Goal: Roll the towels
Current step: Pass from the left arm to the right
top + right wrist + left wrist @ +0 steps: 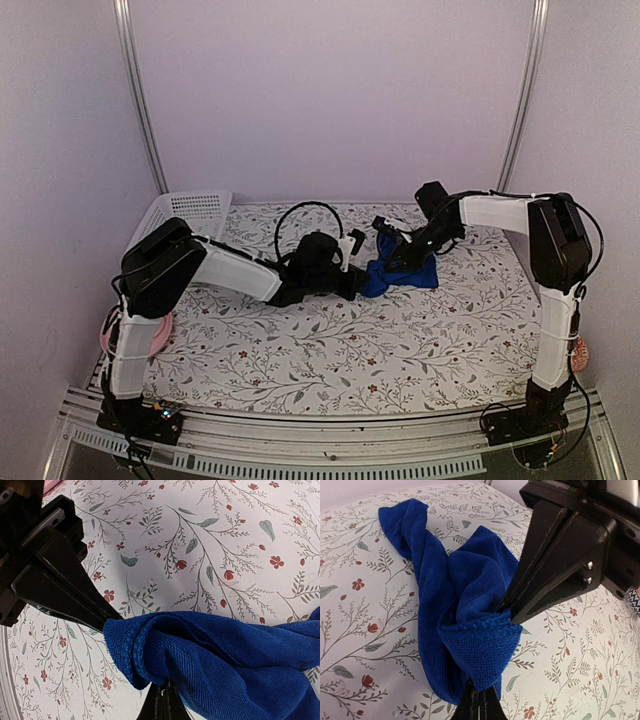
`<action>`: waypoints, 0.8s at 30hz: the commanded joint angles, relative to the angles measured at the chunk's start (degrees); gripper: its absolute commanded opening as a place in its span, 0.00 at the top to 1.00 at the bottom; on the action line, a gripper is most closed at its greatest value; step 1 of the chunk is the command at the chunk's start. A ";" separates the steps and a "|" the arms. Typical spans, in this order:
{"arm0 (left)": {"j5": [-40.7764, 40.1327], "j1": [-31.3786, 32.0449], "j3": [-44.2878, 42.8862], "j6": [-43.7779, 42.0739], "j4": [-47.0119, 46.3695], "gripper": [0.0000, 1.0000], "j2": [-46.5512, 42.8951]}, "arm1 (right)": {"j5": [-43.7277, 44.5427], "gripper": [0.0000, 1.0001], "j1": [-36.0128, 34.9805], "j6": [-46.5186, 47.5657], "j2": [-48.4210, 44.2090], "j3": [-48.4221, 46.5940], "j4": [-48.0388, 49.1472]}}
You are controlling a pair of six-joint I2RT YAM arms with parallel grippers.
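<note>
The royal-blue towel (410,274) lies bunched on the flowered table (330,340), right of centre. My left gripper (362,280) is shut on the towel's near folded corner; the left wrist view shows the towel (455,595) pinched between my closed left gripper's (480,702) tips. My right gripper (388,260) is shut on the same bunched end; the right wrist view shows the towel (225,655) held in the right gripper (162,705). The two grippers meet tip to tip at the towel's left end. The sage-green towel is out of view.
A white perforated basket (190,212) stands at the back left corner. A pink object (152,338) sits at the left table edge beside the left arm's base. Metal frame posts rise at the back corners.
</note>
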State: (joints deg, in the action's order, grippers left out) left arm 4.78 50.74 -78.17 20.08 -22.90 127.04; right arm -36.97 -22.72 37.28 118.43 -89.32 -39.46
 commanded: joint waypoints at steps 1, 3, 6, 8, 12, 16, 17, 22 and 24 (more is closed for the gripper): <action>0.61 -0.56 -1.02 0.49 -1.05 1.00 0.82 | 2.16 0.98 -0.04 -0.92 -2.50 1.73 4.05; 0.62 -0.60 -0.78 0.46 -1.01 1.00 0.66 | 2.75 0.98 -0.11 -1.08 -4.01 2.87 5.42; 0.51 -0.60 -0.18 0.49 -1.16 1.00 0.30 | 3.37 0.98 -0.05 -0.98 -5.83 3.91 6.70; 0.30 -0.66 0.14 0.49 -1.17 1.00 0.22 | 3.84 0.98 -0.09 -0.69 -6.79 4.50 7.24; 0.71 -0.65 0.30 0.75 -1.54 1.00 0.52 | 3.03 0.97 -0.13 0.73 -7.12 4.85 6.64; 1.03 -0.69 -0.11 0.93 -1.64 1.00 0.85 | 3.89 0.97 -1.34 1.03 -6.43 4.55 6.29; 1.07 -0.67 -0.14 0.93 -1.63 1.00 0.98 | 4.49 0.98 -1.68 1.04 -6.30 4.44 6.30; 0.68 -0.65 0.86 0.96 -1.64 1.00 0.69 | 11.64 0.98 -1.65 -2.70 -8.34 6.00 11.47; 0.47 -0.67 1.86 1.25 -1.65 1.00 0.28 | 13.64 0.98 -0.98 -4.08 -10.52 7.11 13.84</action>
State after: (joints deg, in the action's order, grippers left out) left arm 5.34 50.72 -78.00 20.91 -23.35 127.04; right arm -29.10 -24.23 36.36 112.55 -84.18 -31.07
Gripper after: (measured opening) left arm 0.008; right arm 0.027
